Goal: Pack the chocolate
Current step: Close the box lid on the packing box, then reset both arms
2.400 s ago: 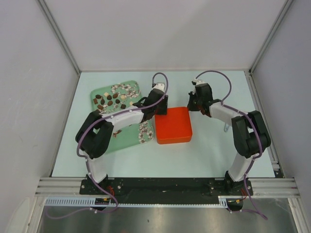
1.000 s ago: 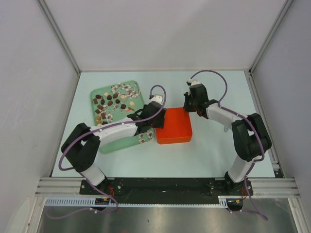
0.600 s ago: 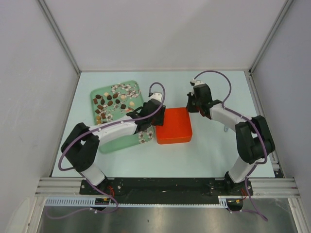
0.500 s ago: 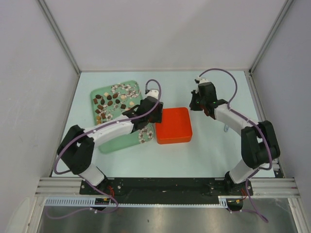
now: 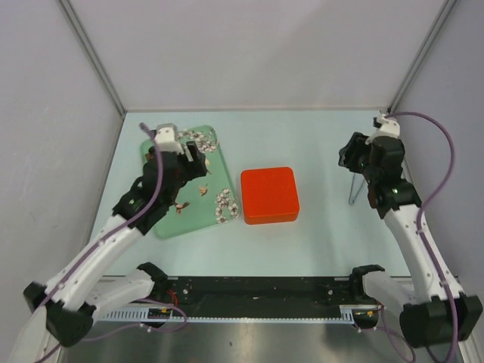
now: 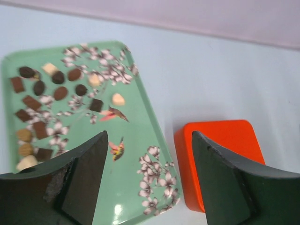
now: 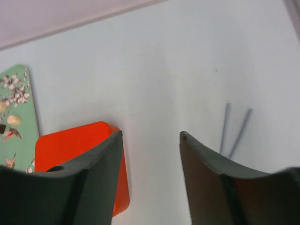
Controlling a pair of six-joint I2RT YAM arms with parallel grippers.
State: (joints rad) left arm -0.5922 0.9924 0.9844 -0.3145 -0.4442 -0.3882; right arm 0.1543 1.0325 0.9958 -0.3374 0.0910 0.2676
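Here the chocolates (image 6: 42,98) are seen loose on the floral green tray (image 6: 136,154), left of the closed orange box (image 5: 269,194) — both the left gripper (image 6: 149,180) and the right gripper (image 7: 151,176) are spread and empty — nothing is carried.

My left gripper (image 6: 147,178): raised, jaws parted, nothing held (wrist angled downward). My right gripper (image 7: 151,178): raised likewise, jaws parted, empty.
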